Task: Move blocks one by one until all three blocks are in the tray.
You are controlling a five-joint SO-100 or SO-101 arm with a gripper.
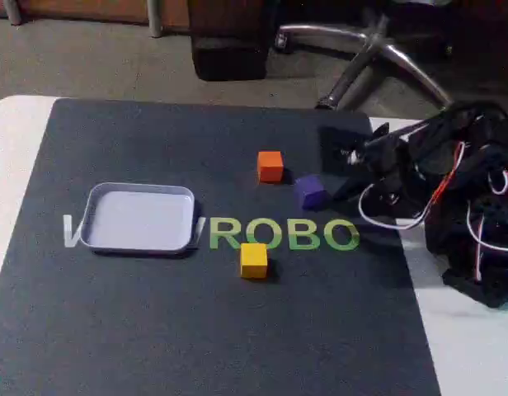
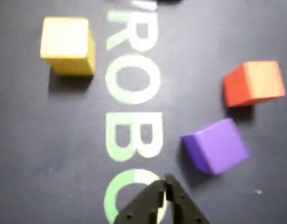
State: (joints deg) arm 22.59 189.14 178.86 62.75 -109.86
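In the fixed view the white tray [image 1: 138, 218] lies on the left of the dark mat with nothing in it. The orange block [image 1: 270, 166] and the purple block [image 1: 310, 192] sit close together right of centre. The yellow block [image 1: 254, 260] stands nearer the front, under the green letters. My gripper [image 1: 350, 157] hangs at the right, just right of the purple block. In the wrist view the gripper [image 2: 164, 183] is shut and holds nothing, with the purple block [image 2: 217, 145] ahead to its right, the orange block [image 2: 253, 83] beyond that, and the yellow block [image 2: 66, 45] far left.
The dark mat [image 1: 155, 330] carries green "ROBO" lettering [image 1: 283, 234] and covers a white table. The arm's black body with white and red cables [image 1: 452, 206] fills the right side. An office chair base [image 1: 378, 58] stands on the floor behind the table.
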